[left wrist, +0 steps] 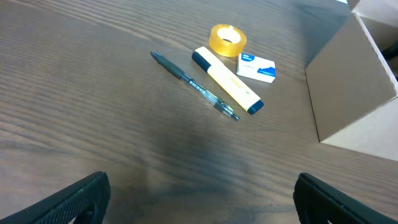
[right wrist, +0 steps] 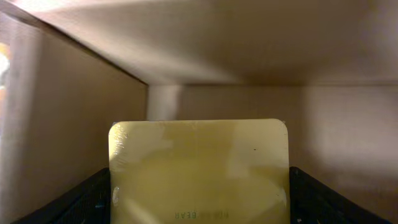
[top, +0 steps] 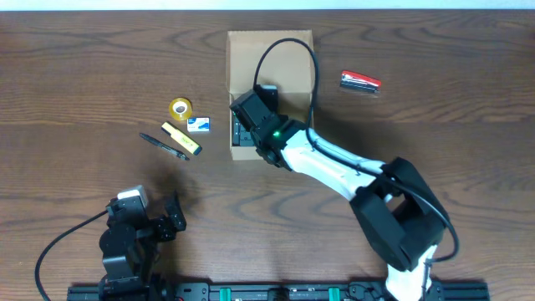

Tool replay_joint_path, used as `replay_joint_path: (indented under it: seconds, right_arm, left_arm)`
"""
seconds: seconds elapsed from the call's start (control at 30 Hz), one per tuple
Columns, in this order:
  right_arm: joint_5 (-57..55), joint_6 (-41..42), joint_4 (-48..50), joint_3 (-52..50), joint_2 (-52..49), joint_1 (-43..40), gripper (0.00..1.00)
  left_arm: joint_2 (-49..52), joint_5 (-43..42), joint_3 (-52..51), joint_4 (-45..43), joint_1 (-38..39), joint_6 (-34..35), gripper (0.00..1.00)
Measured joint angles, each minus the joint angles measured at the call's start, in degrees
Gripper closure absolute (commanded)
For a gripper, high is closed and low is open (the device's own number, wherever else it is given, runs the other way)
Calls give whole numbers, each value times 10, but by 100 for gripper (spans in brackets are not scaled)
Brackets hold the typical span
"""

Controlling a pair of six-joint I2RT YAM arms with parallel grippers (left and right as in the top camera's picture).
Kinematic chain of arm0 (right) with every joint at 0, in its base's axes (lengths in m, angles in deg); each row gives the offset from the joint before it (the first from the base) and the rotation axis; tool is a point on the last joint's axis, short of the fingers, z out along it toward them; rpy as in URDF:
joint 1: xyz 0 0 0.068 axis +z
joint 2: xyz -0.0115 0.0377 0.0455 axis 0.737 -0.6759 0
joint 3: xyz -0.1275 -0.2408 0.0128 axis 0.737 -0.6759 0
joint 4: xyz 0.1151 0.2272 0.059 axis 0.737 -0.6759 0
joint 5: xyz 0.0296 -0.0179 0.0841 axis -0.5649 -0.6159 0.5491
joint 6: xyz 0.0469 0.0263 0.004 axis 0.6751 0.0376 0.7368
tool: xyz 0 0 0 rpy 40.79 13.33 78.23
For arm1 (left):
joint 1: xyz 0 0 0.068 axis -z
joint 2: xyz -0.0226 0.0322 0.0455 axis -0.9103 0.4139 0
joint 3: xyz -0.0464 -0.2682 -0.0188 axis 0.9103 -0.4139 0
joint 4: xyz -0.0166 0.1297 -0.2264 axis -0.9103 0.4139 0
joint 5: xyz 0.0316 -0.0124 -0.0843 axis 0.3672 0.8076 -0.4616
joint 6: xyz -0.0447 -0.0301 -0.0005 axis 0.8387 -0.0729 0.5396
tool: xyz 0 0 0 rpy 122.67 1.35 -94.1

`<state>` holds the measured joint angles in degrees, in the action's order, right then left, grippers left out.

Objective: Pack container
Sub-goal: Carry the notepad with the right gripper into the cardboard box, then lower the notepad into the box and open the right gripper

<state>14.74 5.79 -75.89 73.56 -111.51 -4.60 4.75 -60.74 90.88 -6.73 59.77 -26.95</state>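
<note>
One cardboard box (top: 288, 46) sits at the far middle of the table (top: 84, 75). It looks light and thin-walled, apt to flex or slide, so it is best taken by a side wall or flap edge. Right gripper (right wrist: 199, 202) is down inside it, fingers (right wrist: 348, 199) seemingly clamped on a yellow pad (right wrist: 199, 162) — dim view. Left gripper (left wrist: 199, 199) hangs at the near left, fingers wide apart, empty — box well off to its right.

The table (top: 84, 67) is showing dark brown with wavy wood grain. The container (top: 251, 50) is looking plain tan. The tape roll (top: 180, 108) is showing translucent yellow, the highlighter (top: 181, 139) pale yellow with dark blue ends, the eraser (top: 199, 124) white and blue, the pen (top: 163, 146) clear with dark tips. The small object (top: 360, 82) is showing red and black, and the pad (right wrist: 199, 174) is appearing pale glossy yellow
</note>
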Motion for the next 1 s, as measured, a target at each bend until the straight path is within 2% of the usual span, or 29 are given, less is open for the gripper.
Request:
replay_joint_path:
  seconds: [0.2,0.67,1.0]
  right_arm:
    - [1,0,0,0,-5,0,47]
    - [2,-1,-1,0,-5,0,24]
    - [15,-7,-1,0,-5,0,18]
  left_arm:
    - [0,0,0,0,0,0,5]
    - [0,0,0,0,0,0,5]
    - [0,0,0,0,0,0,5]
